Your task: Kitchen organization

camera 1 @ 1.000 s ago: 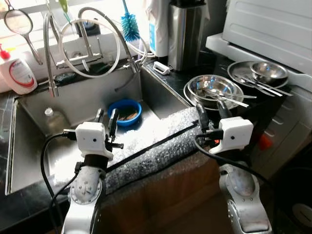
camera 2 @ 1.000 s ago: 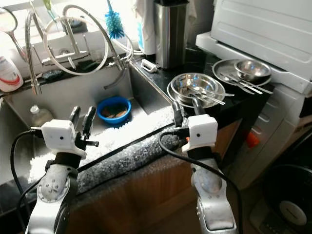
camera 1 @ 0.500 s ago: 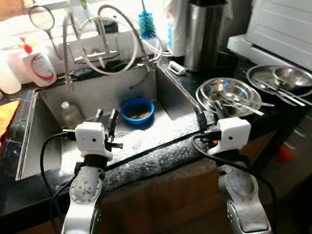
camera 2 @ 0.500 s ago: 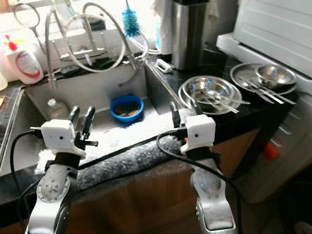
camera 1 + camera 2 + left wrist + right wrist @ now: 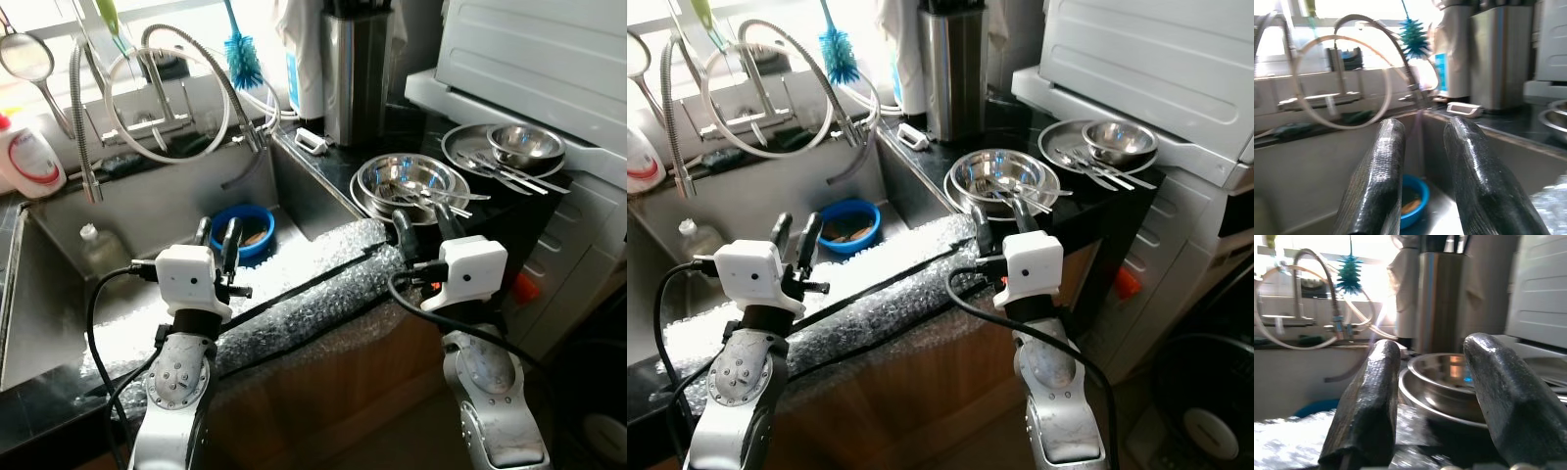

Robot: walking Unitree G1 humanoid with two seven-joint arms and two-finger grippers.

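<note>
Both arms poised at worktop's front edge, presumably pre-reach; left gripper (image 5: pixel 217 233) jaws parted, empty, facing blue bowl (image 5: pixel 245 227); right gripper (image 5: pixel 422 224) likewise, facing steel bowls (image 5: pixel 407 181)

Kitchen items, sink & counter

Blue bowl (image 5: pixel 245 227): upright in steel sink, brownish scraps inside. Stacked steel bowls (image 5: pixel 407 183) w/ utensils (image 5: pixel 443 198) across the rim, on dark counter just R of sink. Steel plate (image 5: pixel 472 147) further R, holding small steel bowl (image 5: pixel 525 144) & more cutlery (image 5: pixel 509 171), beside white appliance.
</note>
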